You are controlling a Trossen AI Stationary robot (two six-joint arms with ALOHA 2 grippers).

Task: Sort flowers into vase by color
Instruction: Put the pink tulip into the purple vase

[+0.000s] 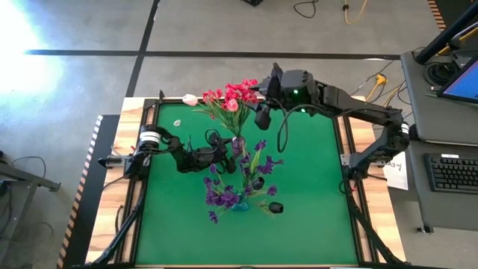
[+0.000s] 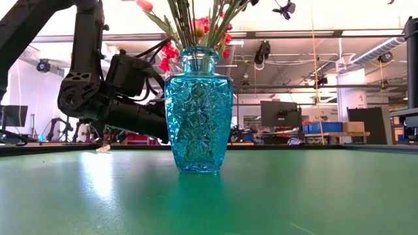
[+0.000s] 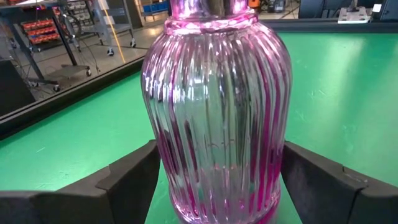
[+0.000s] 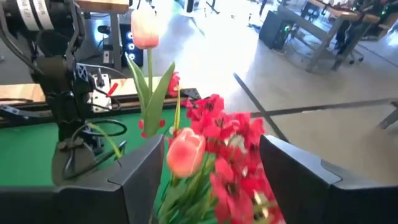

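on the green-topped table (image 1: 314, 194) two vases hold the flowers: a ribbed clear glass vase tinted pink (image 3: 217, 112) carries the red clustered blooms (image 1: 237, 93) and pale pink tulip buds (image 4: 185, 152), and nearer the front a blue cut-glass vase (image 2: 198, 114) carries the purple small-bloom sprays (image 1: 224, 196). one more pale tulip head (image 1: 190, 99) hangs out past the table's far edge. the left tool (image 3: 211, 180) stands with its fingers spread wide on either side of the ribbed vase's base, touching the glass and holding it between them. the right tool (image 4: 211, 171) hovers over the red and pink bunch with its fingers apart, blooms between them and nothing pinched that i can see. the sorting looks nearly finished. the risk now, as i judge it, is in pulling away: the right tool's fingers could snag a bloom or stem and drag it out of the neck, and the left tool, holding the glass, could nudge the tall top-heavy vase and tip it towards the blue one just beside it.
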